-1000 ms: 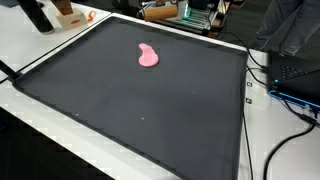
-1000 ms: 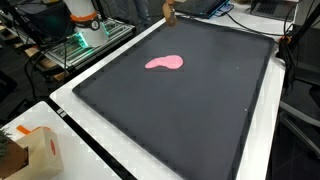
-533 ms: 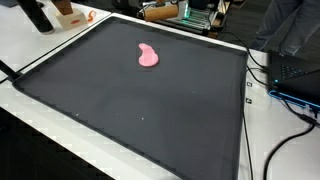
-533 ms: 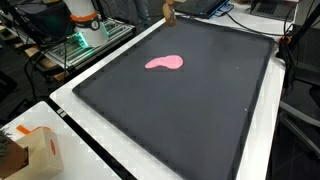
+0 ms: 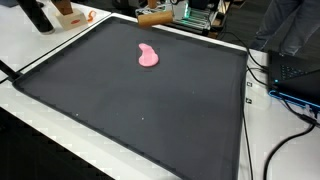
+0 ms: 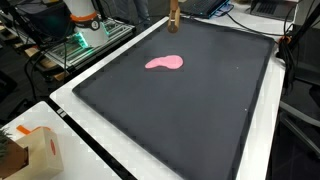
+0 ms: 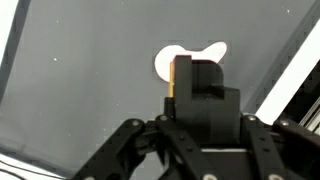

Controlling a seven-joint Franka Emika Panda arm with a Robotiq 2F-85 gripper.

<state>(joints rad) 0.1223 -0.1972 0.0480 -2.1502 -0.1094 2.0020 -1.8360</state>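
A flat pink blob [image 5: 148,56] lies on a large black mat [image 5: 150,115] toward its far side; it also shows in the other exterior view [image 6: 165,63]. In the wrist view my gripper [image 7: 197,118] is shut on a block [image 7: 190,82] with a wooden edge, held above the mat directly over the pink blob [image 7: 211,50], which peeks out behind it. In both exterior views the tan block shows, at the top edge [image 5: 152,18] [image 6: 174,14]; most of the arm is out of frame.
The mat [image 6: 190,115] sits on a white table. A tan cardboard box [image 6: 30,150] stands at one corner. A laptop and cables [image 5: 295,85] lie beside the mat. Electronics with green lights [image 6: 75,45] and a black object [image 5: 38,15] stand past the edges.
The tan block has come further into both exterior views, toward the mat and the pink blob. The blob has not moved.
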